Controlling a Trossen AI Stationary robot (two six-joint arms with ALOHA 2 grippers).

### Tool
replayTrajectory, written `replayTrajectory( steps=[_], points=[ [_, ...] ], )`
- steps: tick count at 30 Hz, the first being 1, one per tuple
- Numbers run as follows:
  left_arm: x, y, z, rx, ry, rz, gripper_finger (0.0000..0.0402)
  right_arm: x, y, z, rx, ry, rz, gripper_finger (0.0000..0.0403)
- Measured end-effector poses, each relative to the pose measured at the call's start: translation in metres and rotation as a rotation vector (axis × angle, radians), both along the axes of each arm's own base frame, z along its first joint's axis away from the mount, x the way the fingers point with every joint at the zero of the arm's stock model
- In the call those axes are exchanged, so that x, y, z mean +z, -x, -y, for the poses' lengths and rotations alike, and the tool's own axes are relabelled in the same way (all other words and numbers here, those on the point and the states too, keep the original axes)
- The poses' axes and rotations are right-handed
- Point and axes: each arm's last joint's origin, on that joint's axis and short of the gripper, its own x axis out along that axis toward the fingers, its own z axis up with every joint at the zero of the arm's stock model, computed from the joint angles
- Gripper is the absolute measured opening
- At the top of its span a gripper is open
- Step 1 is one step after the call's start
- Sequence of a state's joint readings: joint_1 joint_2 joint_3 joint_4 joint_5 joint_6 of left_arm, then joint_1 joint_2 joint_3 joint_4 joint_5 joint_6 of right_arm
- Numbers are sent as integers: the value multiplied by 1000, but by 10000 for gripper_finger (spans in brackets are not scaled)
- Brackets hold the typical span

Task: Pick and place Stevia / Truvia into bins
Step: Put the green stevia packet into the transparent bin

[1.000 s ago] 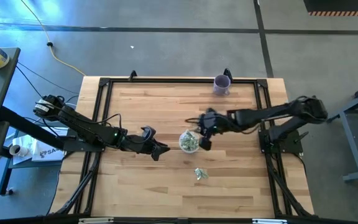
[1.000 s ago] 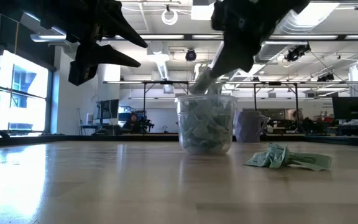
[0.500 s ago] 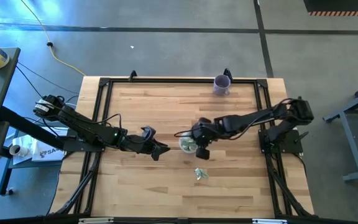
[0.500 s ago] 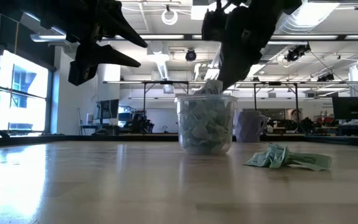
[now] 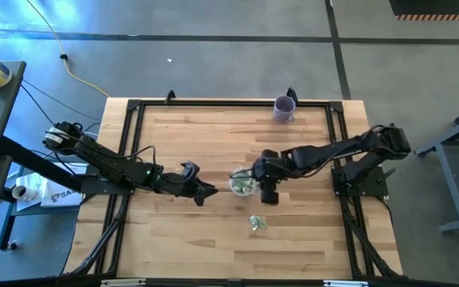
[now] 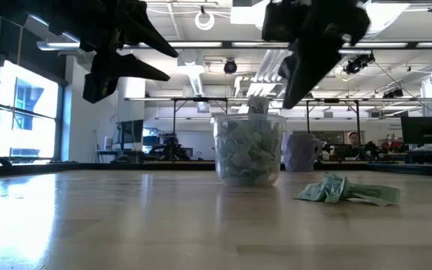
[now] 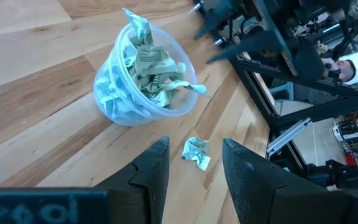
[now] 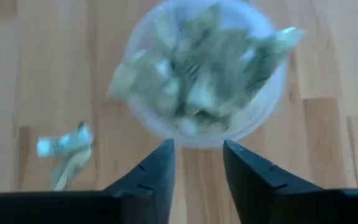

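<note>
Just right of the cup, my right end effector (image 5: 268,188) hangs above the surface with its fingers parted and nothing between them; the right wrist view looks past both dark fingers (image 8: 156,171) straight down into the cup, and no sachet sits in the gap. I read this as the release step of one pick-and-place cycle, with the drop made and the arm free for another pick.

Outward from there, the clear plastic cup (image 6: 249,148) stands upright near the middle of the wooden surface (image 5: 174,239), packed with pale green and white sachets (image 7: 149,62) up to the rim. A few poke above the rim, and one hangs over the edge on the side toward the loose pile. That overhanging one worries me a little, since a brush from an arm could tip it out.

Nearer to me and slightly right of the cup lies a small crumpled cluster of sachets (image 5: 256,223) on the bare surface, apart from the cup. I judge these to be what remains to be moved.

My left end effector (image 5: 201,192) waits to the left of the cup, raised off the surface, fingers spread and empty.

The next move, as I see it, calls for swinging the right arm toward the near cluster, coming down over it with the fingers wide, and pinching one sachet cleanly without scattering the rest.
</note>
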State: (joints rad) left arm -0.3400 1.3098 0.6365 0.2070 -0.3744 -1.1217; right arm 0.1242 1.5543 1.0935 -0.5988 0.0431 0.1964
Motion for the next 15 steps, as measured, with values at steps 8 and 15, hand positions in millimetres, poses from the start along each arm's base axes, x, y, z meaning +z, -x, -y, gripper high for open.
replayTrajectory(
  steps=[8,15],
  points=[
    [0,0,0,0,-1,0,182,-28,28,-37,170,-16,-166,191],
    [2,-1,0,4,16,23,182,-48,51,-74,126,-56,-203,217]
  ],
)
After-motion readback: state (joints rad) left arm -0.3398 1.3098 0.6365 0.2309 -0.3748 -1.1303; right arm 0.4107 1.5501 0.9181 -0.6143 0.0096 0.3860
